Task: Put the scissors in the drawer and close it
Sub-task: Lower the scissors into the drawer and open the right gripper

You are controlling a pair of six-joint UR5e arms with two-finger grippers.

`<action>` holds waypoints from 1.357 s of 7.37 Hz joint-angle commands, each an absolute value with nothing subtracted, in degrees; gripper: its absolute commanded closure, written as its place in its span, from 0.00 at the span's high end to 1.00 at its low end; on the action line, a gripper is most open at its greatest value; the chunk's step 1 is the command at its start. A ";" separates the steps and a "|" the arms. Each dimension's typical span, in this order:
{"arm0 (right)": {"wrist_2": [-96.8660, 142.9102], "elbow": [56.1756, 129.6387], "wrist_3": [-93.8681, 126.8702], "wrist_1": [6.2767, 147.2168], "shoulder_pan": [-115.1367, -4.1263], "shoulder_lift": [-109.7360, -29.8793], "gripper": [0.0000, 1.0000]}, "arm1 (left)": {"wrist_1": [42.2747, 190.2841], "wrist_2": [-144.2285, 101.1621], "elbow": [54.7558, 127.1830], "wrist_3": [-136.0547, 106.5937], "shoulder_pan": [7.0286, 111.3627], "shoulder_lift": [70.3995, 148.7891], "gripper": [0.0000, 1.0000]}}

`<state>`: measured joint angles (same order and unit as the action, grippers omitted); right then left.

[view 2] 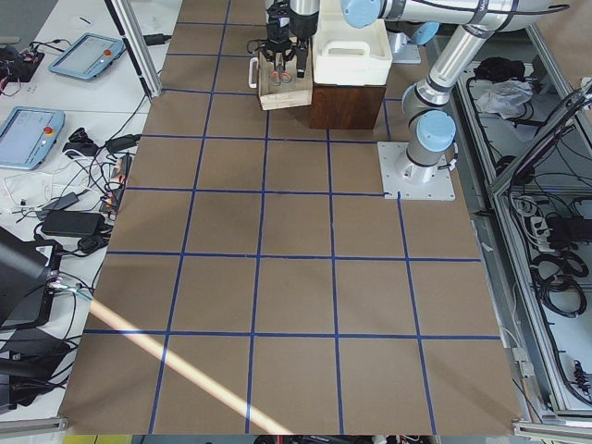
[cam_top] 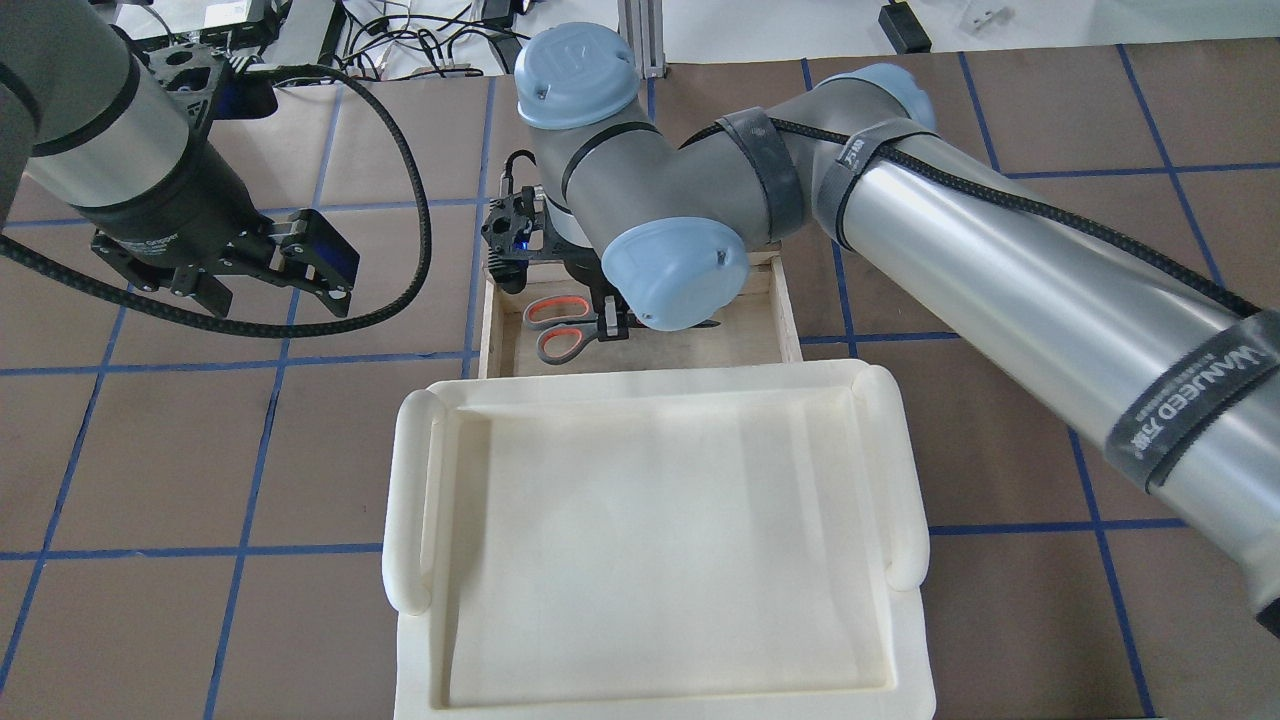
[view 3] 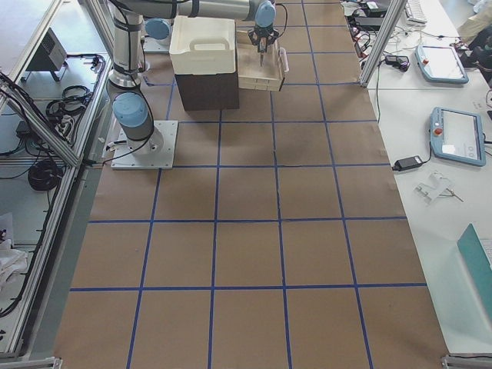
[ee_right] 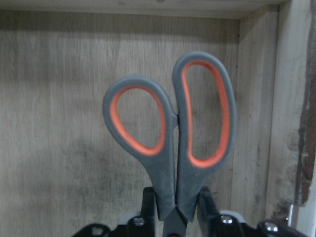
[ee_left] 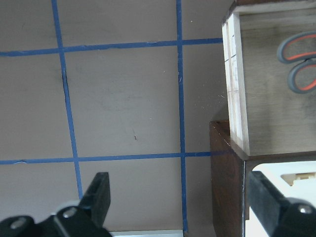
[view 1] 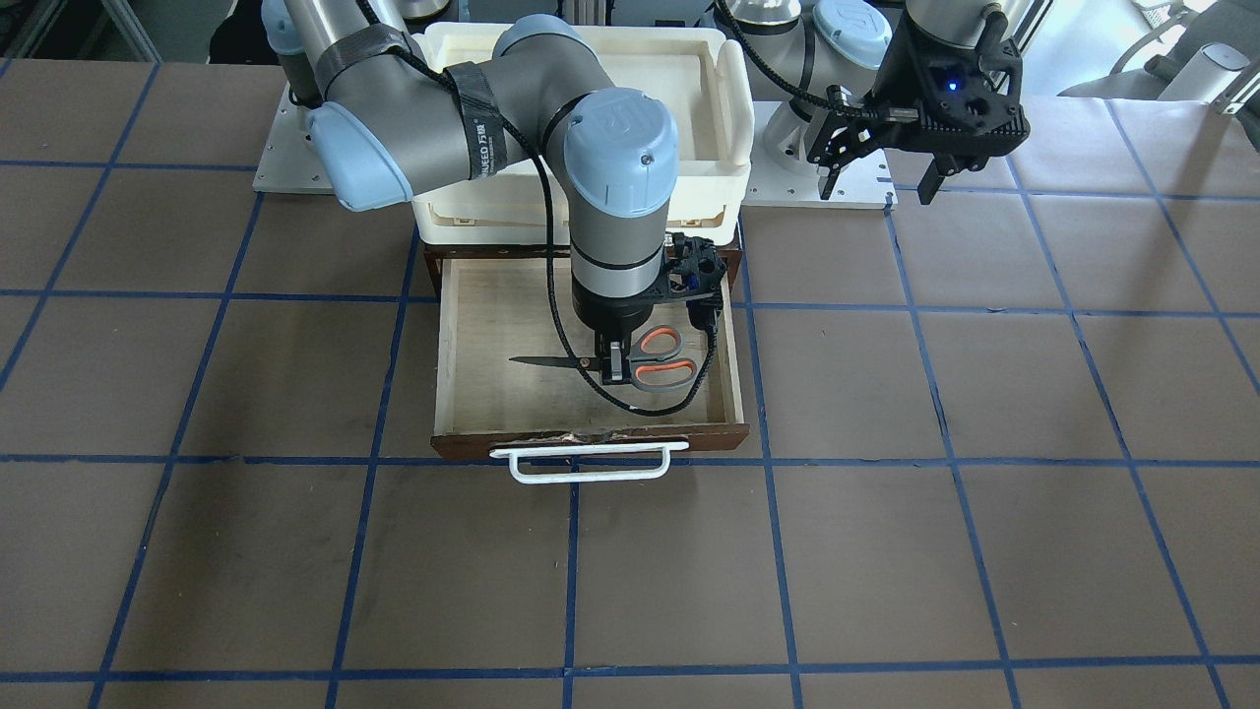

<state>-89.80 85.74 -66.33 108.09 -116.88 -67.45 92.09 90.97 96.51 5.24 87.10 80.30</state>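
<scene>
The scissors [view 1: 660,359], with grey handles and orange-red inner loops, are inside the open drawer [view 1: 591,440], just over its pale plywood floor. My right gripper [view 1: 615,366] reaches straight down into the drawer and is shut on the scissors at the neck between the handles and the dark blades. The right wrist view shows both handle loops [ee_right: 173,143] with a finger [ee_right: 148,205] on each side of the neck. In the overhead view the scissors [cam_top: 560,328] lie at the drawer's left part. My left gripper [view 1: 881,167] is open and empty, hovering over the table beside the drawer.
A cream-white plastic bin [cam_top: 650,540] sits on top of the dark cabinet behind the drawer. The drawer's white wire handle [view 1: 589,463] sticks out over the brown table with its blue tape grid [view 1: 886,551]. The drawer's side wall [ee_left: 236,89] shows in the left wrist view.
</scene>
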 commanded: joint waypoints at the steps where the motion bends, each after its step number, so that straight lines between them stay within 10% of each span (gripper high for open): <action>1: -91.31 85.96 -65.14 108.19 -116.98 -67.24 0.66 | 92.11 90.97 96.50 5.27 87.10 80.33 1.00; 2: -91.06 86.04 -64.78 108.19 -116.98 -67.15 0.99 | 92.11 90.97 96.50 5.27 87.10 80.33 1.00; 10: -93.34 86.31 -59.08 102.75 -103.39 -82.33 1.00 | 91.67 90.00 96.15 4.92 87.01 81.56 1.00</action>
